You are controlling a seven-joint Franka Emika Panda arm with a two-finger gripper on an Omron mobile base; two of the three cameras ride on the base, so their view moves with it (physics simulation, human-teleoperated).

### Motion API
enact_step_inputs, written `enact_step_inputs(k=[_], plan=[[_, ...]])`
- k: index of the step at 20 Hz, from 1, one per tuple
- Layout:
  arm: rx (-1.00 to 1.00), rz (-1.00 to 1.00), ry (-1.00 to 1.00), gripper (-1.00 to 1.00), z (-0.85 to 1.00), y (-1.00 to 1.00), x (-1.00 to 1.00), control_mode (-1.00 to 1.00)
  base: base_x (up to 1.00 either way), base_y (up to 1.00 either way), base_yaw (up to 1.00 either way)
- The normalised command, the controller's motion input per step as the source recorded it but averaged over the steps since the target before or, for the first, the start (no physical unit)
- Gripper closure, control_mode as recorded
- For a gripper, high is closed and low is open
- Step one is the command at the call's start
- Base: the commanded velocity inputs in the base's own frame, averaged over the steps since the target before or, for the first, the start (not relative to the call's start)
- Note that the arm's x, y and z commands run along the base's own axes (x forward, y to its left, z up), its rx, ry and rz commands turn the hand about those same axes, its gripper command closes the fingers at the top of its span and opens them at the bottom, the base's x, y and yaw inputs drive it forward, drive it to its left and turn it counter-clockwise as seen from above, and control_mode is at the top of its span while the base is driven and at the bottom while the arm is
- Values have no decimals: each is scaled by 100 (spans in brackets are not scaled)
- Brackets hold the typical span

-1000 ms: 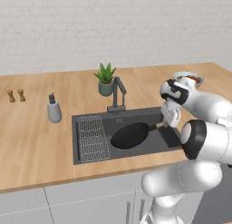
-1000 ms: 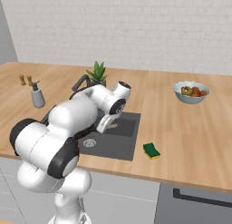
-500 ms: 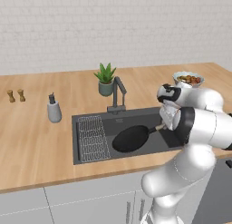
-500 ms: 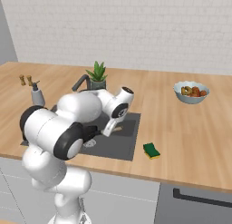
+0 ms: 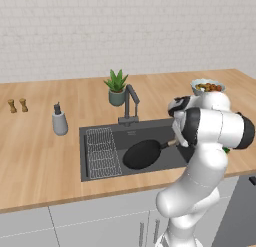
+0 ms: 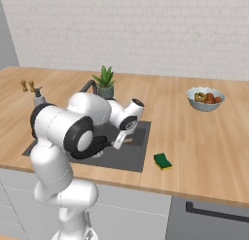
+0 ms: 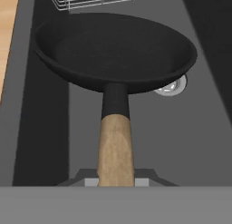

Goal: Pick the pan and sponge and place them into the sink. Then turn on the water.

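The black pan with its light wooden handle hangs tilted inside the dark-grey sink, beside the wire rack. My gripper is shut on the end of the handle. In the hand view the pan covers part of the silver drain, and my gripper clamps the handle at the bottom. Whether the pan touches the basin floor I cannot tell. The green and yellow sponge lies on the counter just right of the sink. No water runs from the dark faucet.
A potted plant stands behind the faucet. A grey soap dispenser and two small shakers sit on the counter to the left. A bowl of fruit is at the back right. The counter's front edge runs close to the sink.
The pan has sunk a little lower into the basin. My arm's elbow has swung to the right and upward, while the grip on the handle stays the same.
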Motion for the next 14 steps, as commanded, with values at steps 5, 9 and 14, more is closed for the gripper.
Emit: enact_step_inputs(k=[5,9,14], plan=[[0,0,-1,100,-39,0,23,-100,0,0,0],[0,1,-1,100,-46,0,14,-100,0,0,0],[0,4,-1,100,-50,8,18,-100,0,0,0]])
